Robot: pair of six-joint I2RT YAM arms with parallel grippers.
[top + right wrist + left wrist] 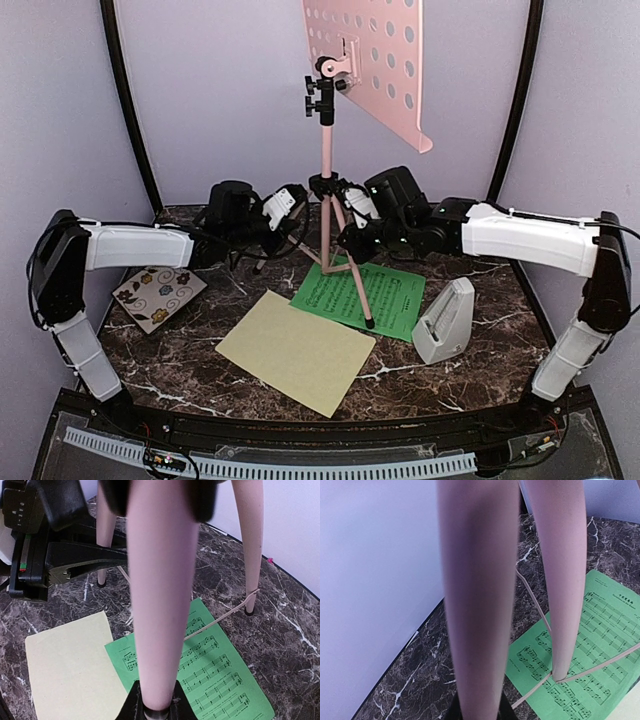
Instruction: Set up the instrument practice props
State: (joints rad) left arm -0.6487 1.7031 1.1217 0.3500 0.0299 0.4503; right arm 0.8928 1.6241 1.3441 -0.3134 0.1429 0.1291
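L gripper (pixel 292 218), R gripper (pixel 352 236) at stand (pixel 326 150) legs (jaws obscured).

Lab booth with marbled table (pixel 190 385), lilac walls (pixel 60 100)

Smooth marbled table (pixel 450 388), matt green music sheet (pixel 395 295)

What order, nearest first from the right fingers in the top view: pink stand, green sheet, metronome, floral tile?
1. Pink stand: leg between the right fingers.
2. Green sheet: lying close by, centre.
3. Metronome: near right.
4. Floral tile: far left.
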